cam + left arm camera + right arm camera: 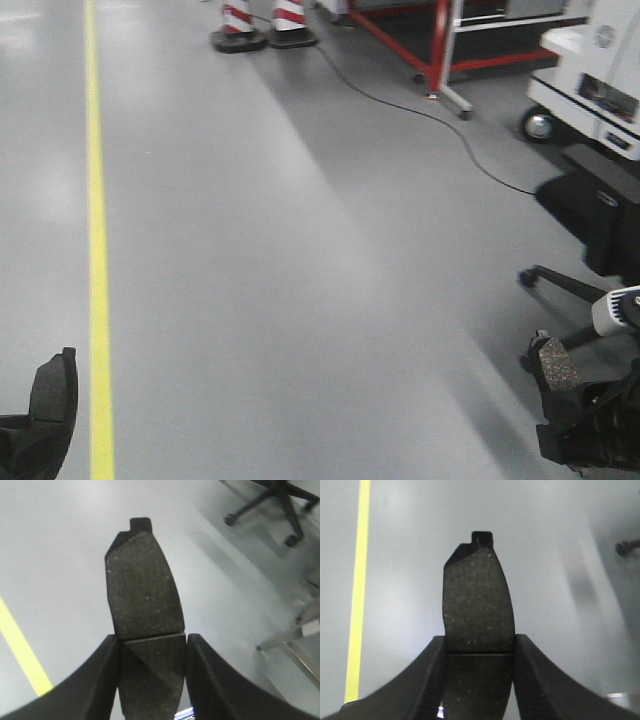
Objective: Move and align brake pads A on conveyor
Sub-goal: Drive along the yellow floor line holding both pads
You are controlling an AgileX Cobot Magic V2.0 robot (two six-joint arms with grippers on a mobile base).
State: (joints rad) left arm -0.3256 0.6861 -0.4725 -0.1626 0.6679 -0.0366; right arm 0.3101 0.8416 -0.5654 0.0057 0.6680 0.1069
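Note:
Each gripper carries one brake pad A above a bare grey floor. In the left wrist view a dark-grey pad [142, 590] stands up between the fingers, groove at fingertip level and end tab on top, with my left gripper [152, 641] shut on it. My right gripper [479, 642] is shut on a second pad [477, 597] the same way. The front view shows the left pad [55, 385] at the bottom left corner and the right pad [556, 363] at the bottom right. The conveyor is out of view.
A yellow floor line [96, 250] runs along the left. Two red-and-white cones [262, 22] stand at the back beside a red frame [437, 45], with a black cable [440, 125] trailing from them. A white machine [595, 85] and a black chair base [560, 285] stand at the right.

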